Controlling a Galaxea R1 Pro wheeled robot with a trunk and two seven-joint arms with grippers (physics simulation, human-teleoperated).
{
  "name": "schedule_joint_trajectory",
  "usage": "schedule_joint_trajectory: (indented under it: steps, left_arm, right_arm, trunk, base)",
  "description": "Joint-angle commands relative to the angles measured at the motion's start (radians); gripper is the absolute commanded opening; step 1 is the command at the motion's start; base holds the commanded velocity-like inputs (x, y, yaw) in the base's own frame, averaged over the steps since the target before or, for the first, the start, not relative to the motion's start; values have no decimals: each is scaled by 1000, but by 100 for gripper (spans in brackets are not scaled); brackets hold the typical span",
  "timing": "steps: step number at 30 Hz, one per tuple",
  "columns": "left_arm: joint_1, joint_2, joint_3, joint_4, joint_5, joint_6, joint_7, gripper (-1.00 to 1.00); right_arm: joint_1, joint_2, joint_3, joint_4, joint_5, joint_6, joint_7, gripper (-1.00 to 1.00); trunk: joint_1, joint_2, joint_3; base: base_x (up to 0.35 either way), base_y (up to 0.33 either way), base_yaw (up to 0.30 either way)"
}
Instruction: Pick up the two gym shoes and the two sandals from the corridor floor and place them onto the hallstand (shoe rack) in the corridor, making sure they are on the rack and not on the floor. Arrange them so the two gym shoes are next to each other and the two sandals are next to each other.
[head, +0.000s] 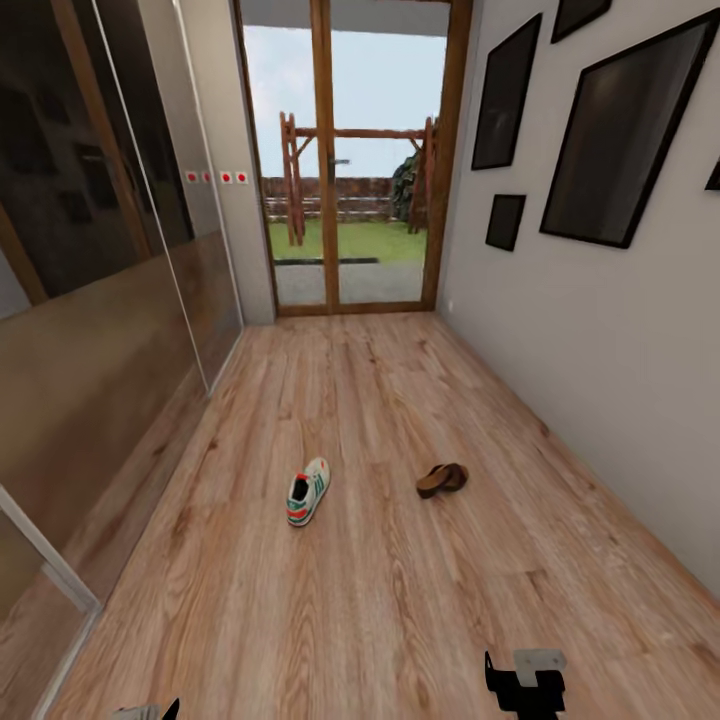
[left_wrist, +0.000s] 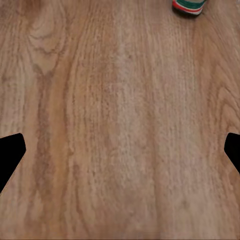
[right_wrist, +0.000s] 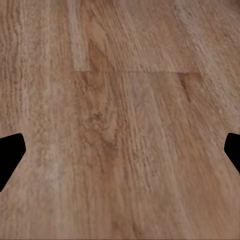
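One gym shoe (head: 307, 492) and one sandal (head: 441, 479) lie on the corridor floor (head: 400, 600), well apart from each other, in the middle of the corridor ahead of the robot. The left hand (left_wrist: 120, 150) and the right hand (right_wrist: 120, 150) both hang over bare planks with fingers wide apart, holding nothing. The step seems to be the approach for a pickup. Next, the robot must roll closer and lower one hand over the shoe, whose heel shows in the left wrist view

White gym shoe (head: 308, 492) and brown sandal (head: 441, 480) lie well apart on the corridor floor (head: 380, 590)
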Motion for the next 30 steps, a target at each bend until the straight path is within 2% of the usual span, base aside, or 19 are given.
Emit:
schedule_joint_trajectory:
  steps: [1,11,23,30]
  left_arm:
    - [-1,0,7,1,2,0,-10,100]
    - [0,0,7,1,2,0,-10,100]
    - [-1,0,7,1,2,0,-10,100]
    - [-3,0,4,-11,4,1,-10,100]
  right_arm:
    - [-1,0,3,1,10,0,-10,100]
    - [-1,0,3,1,10,0,-11,100]
    - [-1,0,4,1,10,0,-11,100]
    - [-1,2,1,-18,9,2,-10,100]
  trunk:
    - [0,0,-1]
    - [0,0,-1]
    - [0,0,-1]
    - [0,0,-1]
  base:
    - [332,27,0]
    - [336,2,0]
    - [326,-91,0]
    - [92,-14,0]
